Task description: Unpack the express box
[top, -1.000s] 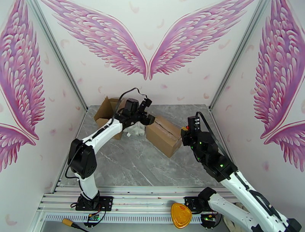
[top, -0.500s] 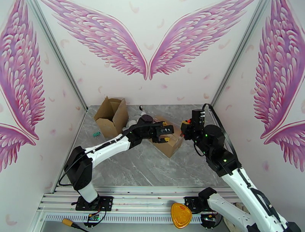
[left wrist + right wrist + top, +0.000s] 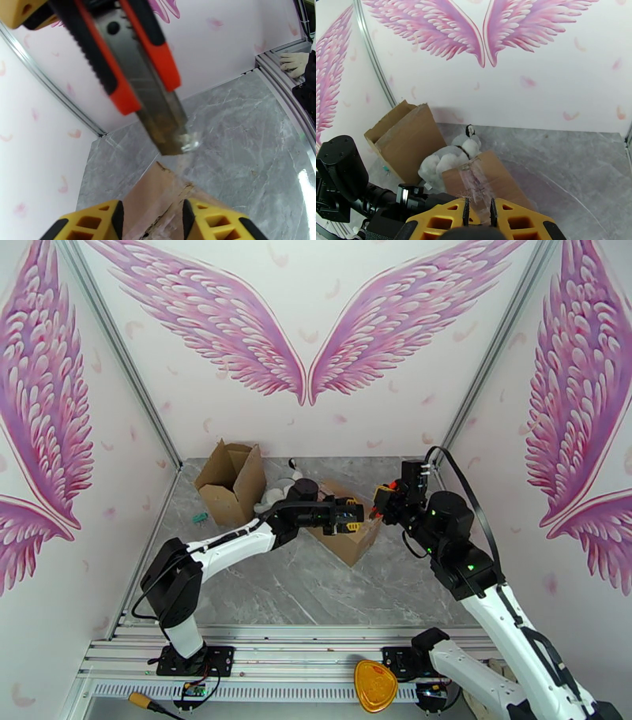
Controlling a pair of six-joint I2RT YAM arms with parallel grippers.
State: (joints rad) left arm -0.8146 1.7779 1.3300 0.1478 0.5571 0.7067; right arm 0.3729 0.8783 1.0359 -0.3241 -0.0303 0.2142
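**Desk:** Where's your express box (image 3: 348, 545)?
**Floor:** At four o'clock from the open carton (image 3: 233, 477), past the plush toy (image 3: 275, 496). Your left gripper (image 3: 353, 516) straddles its taped edge, grip unclear; your right gripper (image 3: 385, 498), at its two o'clock, clamps a utility knife (image 3: 146, 79).

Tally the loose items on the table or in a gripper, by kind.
cardboard boxes: 2, the open box and the taped box
white plush toy: 1
utility knife: 1
small green item: 1
Total: 5
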